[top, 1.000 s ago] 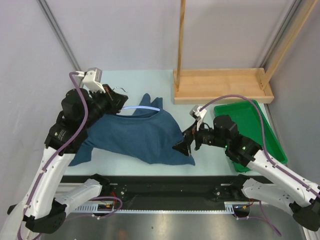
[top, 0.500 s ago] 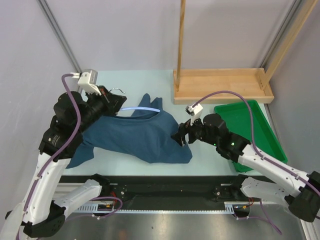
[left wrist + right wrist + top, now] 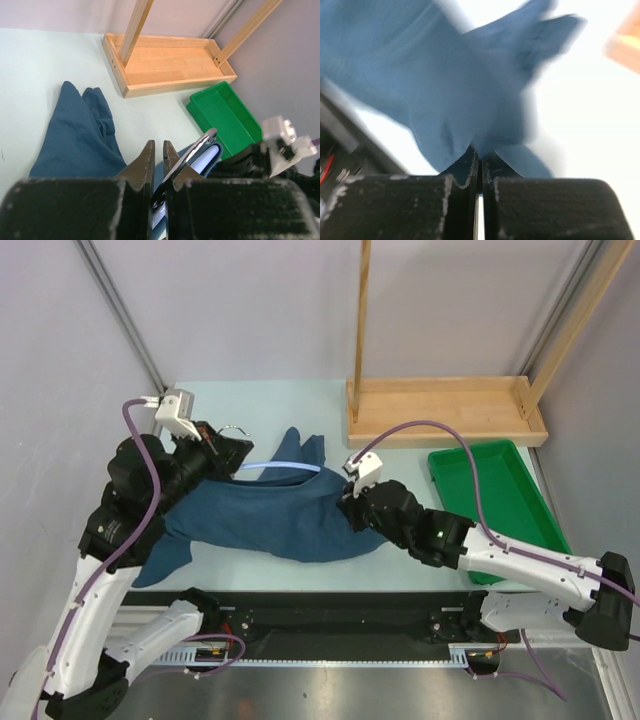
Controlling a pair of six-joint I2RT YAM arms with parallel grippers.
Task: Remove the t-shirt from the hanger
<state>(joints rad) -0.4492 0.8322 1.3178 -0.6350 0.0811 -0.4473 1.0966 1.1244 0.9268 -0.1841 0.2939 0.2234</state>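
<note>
T-shirt (image 3: pixel 270 522), dark teal and crumpled, sprawls across the left half of the counter (image 3: pixel 270 400), closer to its near edge than its far one, with its long axis running left to right. The pale-blue hanger (image 3: pixel 290 467) shows as a thin arc along the cloth's far side, parallel to that axis. Its metal hook (image 3: pixel 235 427) points toward the counter's far side.

The left hand (image 3: pixel 222 447) is clenched on the hanger: in the left wrist view the hook's wire (image 3: pixel 200 144) runs up between the closed fingers (image 3: pixel 146 159), with pale plastic just behind it. The right hand (image 3: pixel 350 508) sits at the opposite, right-hand end of the garment. The right wrist view is blurred, but it shows the fingers (image 3: pixel 470 161) pinched shut with blue folds gathering at their tips, so it appears to be grasping the T-shirt.

With one arm anchoring the hook on the left and the other on the cloth at the right, the coming move likely turns on drawing the fabric along the hanger's length, rightward. How much of the hanger remains inside the cloth cannot be made out.

A wooden rack (image 3: pixel 445 410) stands by the far right corner, with a green tray (image 3: pixel 535 502) along the right edge.
</note>
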